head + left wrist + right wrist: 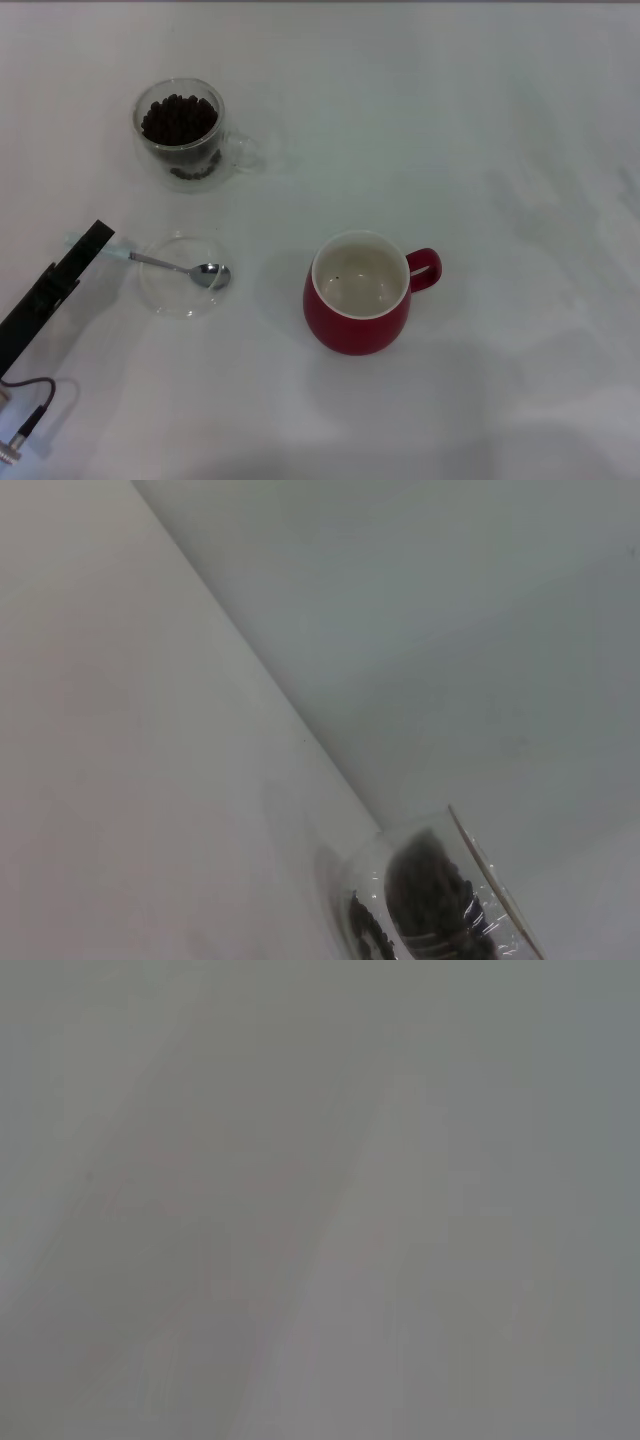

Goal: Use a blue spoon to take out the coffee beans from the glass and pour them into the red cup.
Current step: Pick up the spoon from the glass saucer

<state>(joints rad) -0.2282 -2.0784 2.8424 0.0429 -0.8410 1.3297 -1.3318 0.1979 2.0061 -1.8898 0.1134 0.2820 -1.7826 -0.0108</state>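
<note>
On white table (520,120), left hand (92,243) at blue spoon (175,266), no readable writing

No readable text, labels, brands, numbers or signs anywhere: nothing on the red cup (358,295), the glass (180,135), the blue spoon (175,266), the clear dish (180,290), or the white table (480,150).

White table (520,120), plain and smooth. Standing on it: clear glass (180,135) of coffee beans (178,118) at far left, flat clear glass dish (180,290) nearer, dark-red cup (360,295) with cream inside at centre, all apart.
</note>
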